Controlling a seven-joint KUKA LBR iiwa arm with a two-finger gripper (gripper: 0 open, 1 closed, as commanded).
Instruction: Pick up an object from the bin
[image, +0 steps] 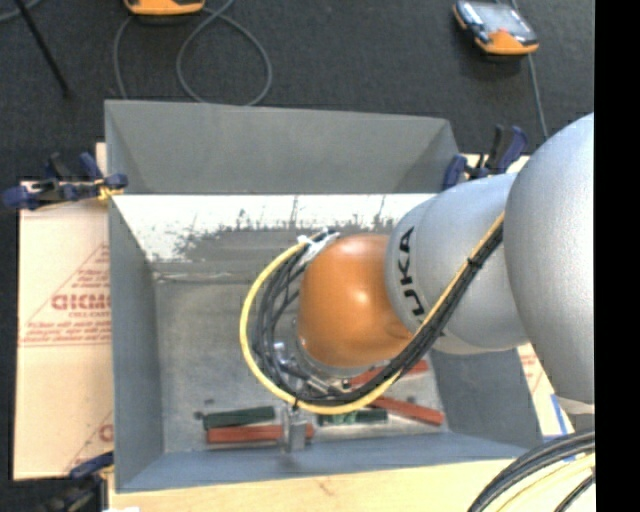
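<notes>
By the near wall of the grey metal bin lie 2 things side by side: a thin red stick and, just behind it, a thin dark green stick. The gripper is low at their right ends, touching or nearly touching the red one. I cannot tell if it is spread or pressed together. On its right lie a small green piece and a long red-orange strip. I think the sticks are light, stiff and smooth. Because they lie flat, a hold across the narrow width near the middle seems best. Behind them hangs the orange rounded wrist cover.
</notes>
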